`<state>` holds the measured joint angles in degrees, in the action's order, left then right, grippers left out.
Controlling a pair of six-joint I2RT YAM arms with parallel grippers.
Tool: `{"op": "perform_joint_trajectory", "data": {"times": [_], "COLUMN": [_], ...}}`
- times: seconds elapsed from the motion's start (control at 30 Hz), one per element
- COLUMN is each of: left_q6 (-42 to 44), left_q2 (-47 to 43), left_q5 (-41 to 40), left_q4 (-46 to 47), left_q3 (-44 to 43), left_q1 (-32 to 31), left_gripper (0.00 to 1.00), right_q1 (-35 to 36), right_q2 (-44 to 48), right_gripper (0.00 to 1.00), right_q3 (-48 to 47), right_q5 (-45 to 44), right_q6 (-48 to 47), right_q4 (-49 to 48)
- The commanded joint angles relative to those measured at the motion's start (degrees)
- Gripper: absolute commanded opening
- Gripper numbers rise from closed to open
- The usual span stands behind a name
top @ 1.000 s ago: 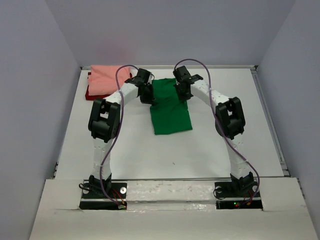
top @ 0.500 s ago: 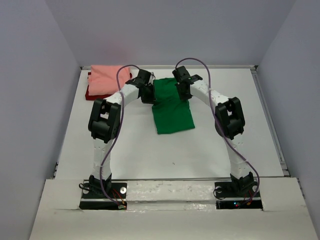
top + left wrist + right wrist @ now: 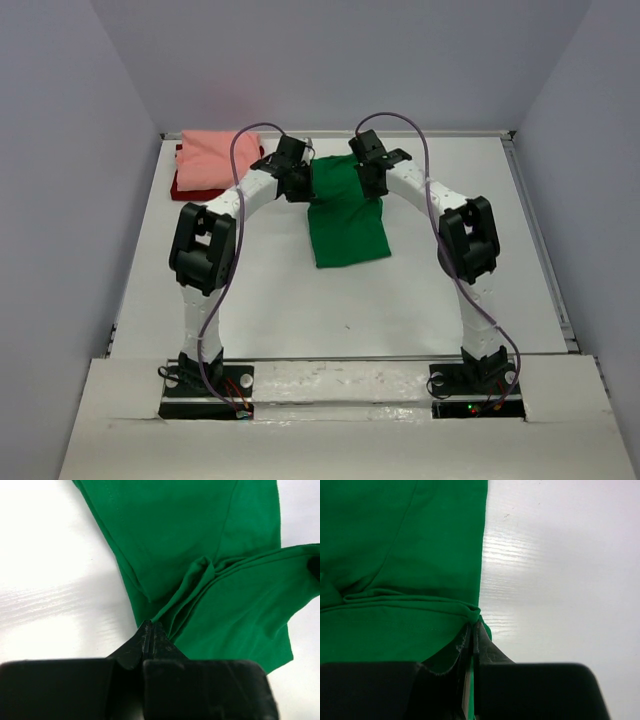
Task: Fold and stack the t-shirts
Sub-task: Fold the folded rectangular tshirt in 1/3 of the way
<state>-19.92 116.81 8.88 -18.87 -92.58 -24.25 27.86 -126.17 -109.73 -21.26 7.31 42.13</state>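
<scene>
The bright green t-shirt [image 3: 345, 218] lies in a long folded strip at the middle of the table. My left gripper [image 3: 298, 180] is shut on its left edge, where the cloth bunches in the left wrist view [image 3: 200, 580] at the tips [image 3: 149, 626]. My right gripper [image 3: 372, 182] is shut on its right edge, and the right wrist view shows the folded hem [image 3: 410, 605] pinched at the tips [image 3: 472, 625]. The salmon pink t-shirt [image 3: 215, 160] lies folded on the dark red t-shirt [image 3: 180, 187] at the back left.
A white table [image 3: 300, 300] with raised rims is enclosed by grey walls. Purple cables loop over both arms. The stack of two shirts sits in the back-left corner, close to the left arm.
Both grippers have moved up a little, lifting the green shirt's held edge with them. The shirt's near edge has slid a little farther back and right.
</scene>
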Motion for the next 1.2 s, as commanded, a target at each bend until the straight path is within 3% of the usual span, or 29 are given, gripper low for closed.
{"op": "perform_joint_trajectory", "data": {"times": [0.0,0.23,0.47,0.6,0.67,0.73,0.77,0.8,0.93,1.17], "left_q6": [1.2,1.7,1.9,1.7,1.6,1.6,1.6,1.6,1.6,2.0], "left_q2": [-3.6,3.0,7.4,8.9,9.0,8.8,8.5,8.4,7.3,-0.4], "left_q5": [-0.6,0.7,-2.9,-3.0,-3.3,-3.3,-4.0,-4.1,-5.7,-12.4], "left_q4": [0.8,-2.5,-5.6,-5.6,-5.5,-5.3,-5.1,-5.1,-5.2,-2.6], "left_q3": [-0.9,-7.6,-13.4,-14.1,-13.5,-13.2,-12.7,-12.6,-12.1,-8.1], "left_q1": [-0.5,-0.7,-0.7,-0.6,-0.7,-0.7,-0.7,-0.6,-0.6,-1.6], "left_gripper": [0.00,0.00,0.00,0.24,0.33,0.43,0.48,0.50,0.56,0.59], "right_q1": [0.4,0.4,0.4,0.4,0.4,0.4,0.4,0.4,-0.1,-0.1], "right_q2": [4.0,-0.5,-5.7,-7.8,-9.1,-9.4,-9.5,-9.6,-9.9,-7.2], "right_gripper": [0.00,0.00,0.00,0.00,0.07,0.22,0.35,0.40,0.54,0.65], "right_q3": [-0.1,-4.5,-9.0,-10.4,-11.6,-11.4,-11.3,-11.1,-11.4,-12.3], "right_q5": [-1.9,-2.2,-2.3,-1.3,-2.2,-2.1,-2.6,-2.6,-3.9,-6.2], "right_q6": [-0.6,-3.2,-3.6,-4.1,-3.4,-3.4,-2.9,-3.1,-2.9,-5.1], "right_q4": [-3.2,-3.1,-2.2,-1.7,-0.8,-0.6,-0.6,-0.6,-0.4,-1.8]}}
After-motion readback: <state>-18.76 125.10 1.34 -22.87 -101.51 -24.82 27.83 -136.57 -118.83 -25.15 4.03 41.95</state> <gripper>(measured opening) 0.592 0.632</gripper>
